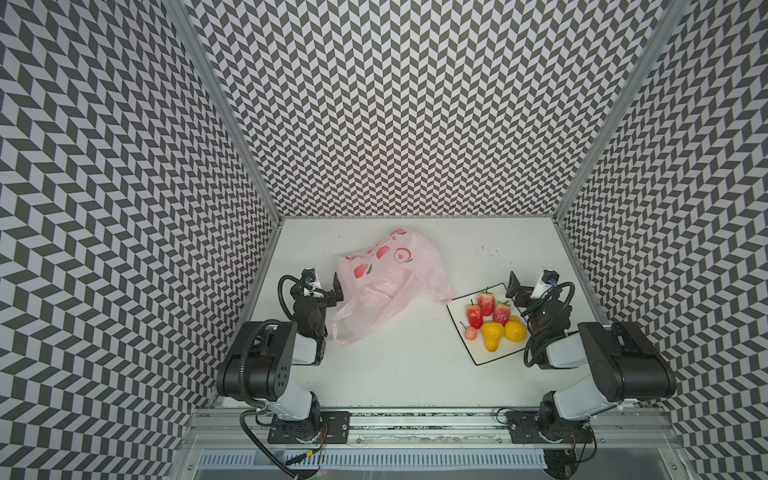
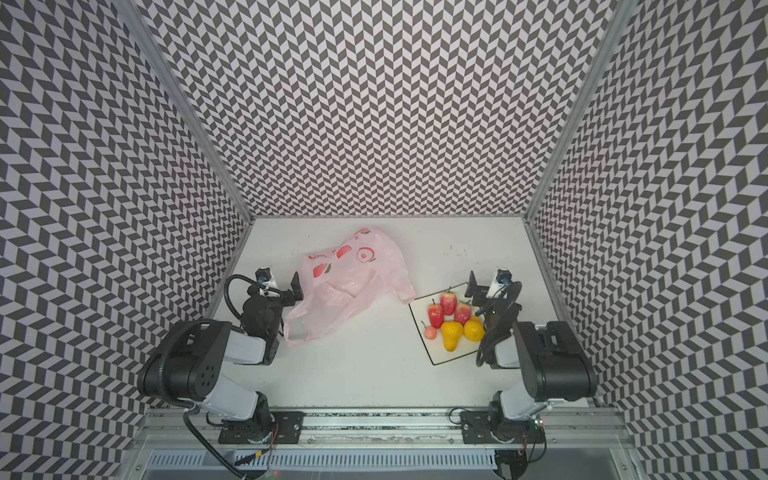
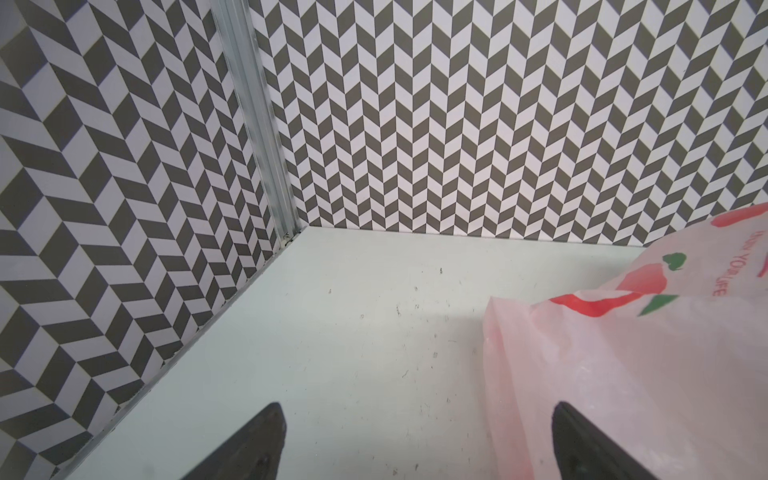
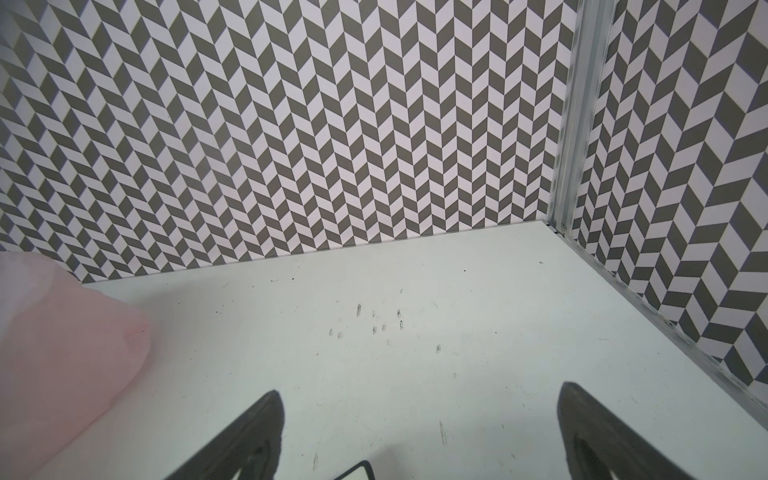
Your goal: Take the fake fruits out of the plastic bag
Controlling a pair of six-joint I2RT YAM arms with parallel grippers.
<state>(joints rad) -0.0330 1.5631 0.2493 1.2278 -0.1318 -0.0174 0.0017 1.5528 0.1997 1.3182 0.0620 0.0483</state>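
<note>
My left gripper [image 3: 415, 410] stands wide open with nothing between its jaws. One jaw is just beside the left edge of the plastic bag [image 1: 386, 282]; I can't tell whether it touches. My right gripper [image 4: 419, 392] is likewise spread and empty, hanging over the far corner of the white sheet [image 1: 494, 360] on the right.

The fake fruits [image 1: 475, 316] sit clustered on that sheet, clear of the bag: three strawberries [image 1: 486, 303], two yellow pears [image 1: 493, 334], and the cherry [image 1: 471, 333] at the sheet's left edge. The bag lies slumped left of centre on the table [image 1: 415, 374], one loop handle [image 1: 345, 332] trailing toward me, the other reaching right to just beside the sheet. A paler patch shows through the film; I can't tell whether it is a fold or something inside.

I expect the fruits to be light, hard and glossy, so likely to slip or roll. I'd pinch a strawberry across its widest part, a pear at its narrow neck, and the cherry by its body, not the thin stem. The bag looks limp and crinkly; I'd take a handle loop, since the film would bunch and slide.
</note>
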